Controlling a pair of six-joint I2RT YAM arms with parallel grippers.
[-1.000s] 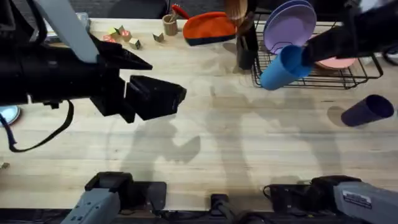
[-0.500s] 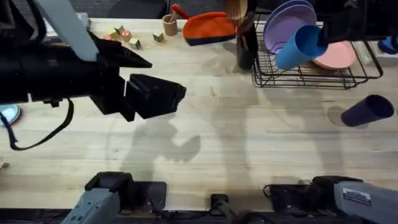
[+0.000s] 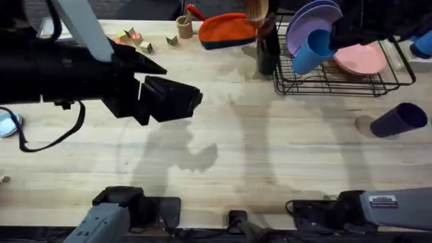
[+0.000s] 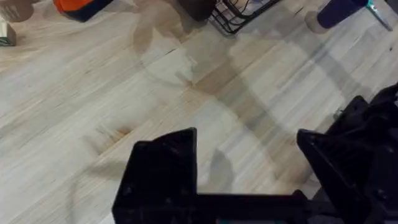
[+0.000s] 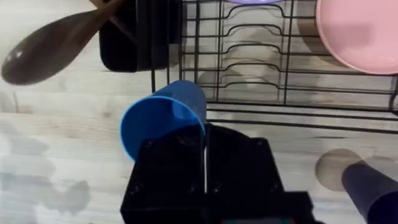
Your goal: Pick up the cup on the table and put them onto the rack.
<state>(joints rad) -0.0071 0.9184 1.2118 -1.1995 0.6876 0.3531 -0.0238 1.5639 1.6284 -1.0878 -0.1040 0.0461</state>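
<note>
Right claw [image 5: 204, 152] is clamped on the bright blue plastic tumbler [image 3: 312, 50], fingers closed on its wall. Over the last second it has carried the tumbler from just outside the front corner of the black wire dish rack [image 3: 378, 84] in over the wire; now it hangs tilted, mouth up, beside the lilac plate [image 3: 307, 23], with the pink plate [image 3: 361, 59] lying beyond. Not released yet, so I'd call this cup nearly placed: lower and let go.

Off to the right of that claw, the dark purple plastic tumbler [image 3: 398, 120] stands upright on the light wood counter [image 3: 270, 148], untouched and next up.

Left claw [image 4: 249, 168] hovers spread open and empty above bare counter, far from both cups.
</note>
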